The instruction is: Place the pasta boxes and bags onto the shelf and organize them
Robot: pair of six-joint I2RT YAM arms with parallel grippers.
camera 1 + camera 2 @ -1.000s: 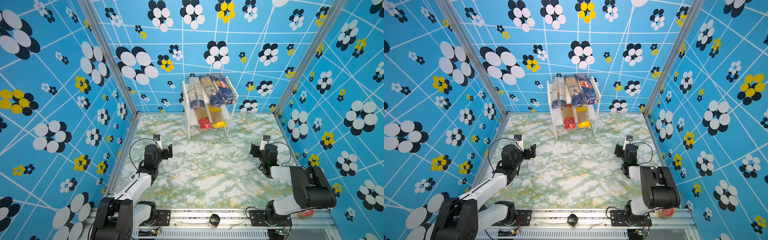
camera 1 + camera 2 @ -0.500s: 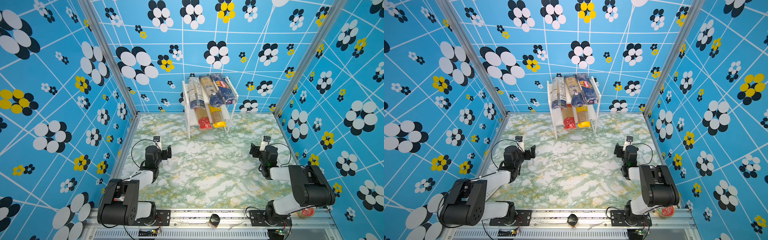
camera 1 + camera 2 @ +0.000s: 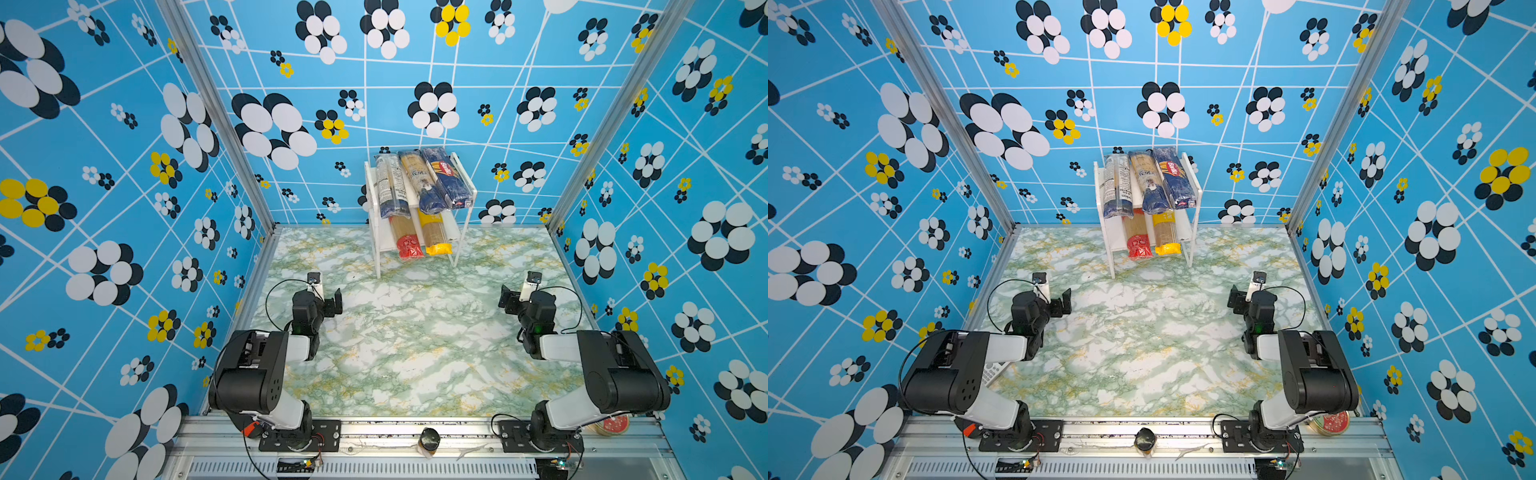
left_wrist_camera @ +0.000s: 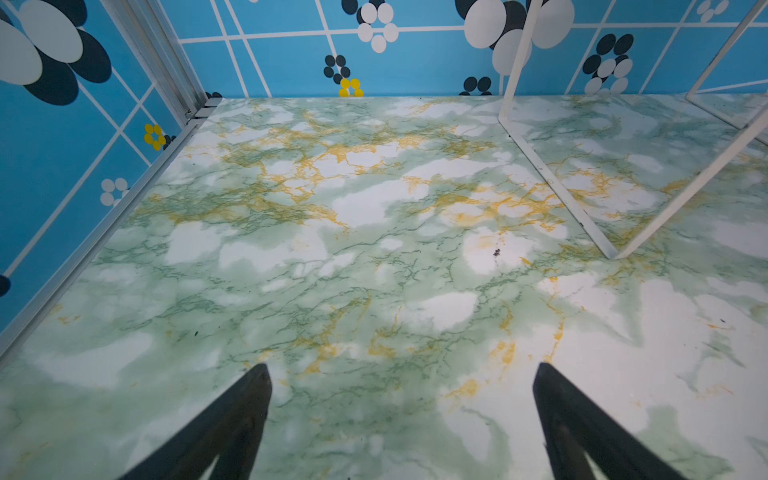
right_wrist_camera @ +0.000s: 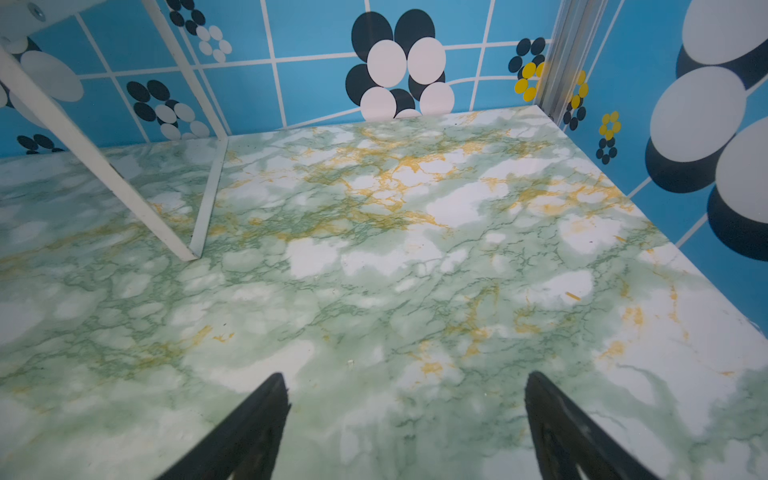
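Note:
The white two-tier shelf (image 3: 452, 226) (image 3: 1111, 257) stands at the back middle of the table. Three pasta packs lie side by side on its top board: a clear and dark-blue bag (image 3: 388, 191), a second such bag (image 3: 417, 183) and a dark-blue Barilla pack (image 3: 446, 180). On the lower board lie a red-ended bag (image 3: 405, 239) and a yellow-ended bag (image 3: 434, 232). My left gripper (image 3: 333, 304) (image 4: 401, 370) is open over bare table, well in front of the shelf on the left. My right gripper (image 3: 508, 301) (image 5: 405, 378) is open and empty on the right.
The shelf's thin legs (image 4: 557, 183) (image 5: 104, 166) show in both wrist views. A round red-lidded tin (image 3: 611, 426) sits on the front rail at the right. A grey calculator (image 3: 992, 372) lies under my left arm. Blue patterned walls close three sides.
My left arm has folded back over its base, and its gripper has sunk a little. The right arm has barely moved. The packs on the shelf are unchanged.

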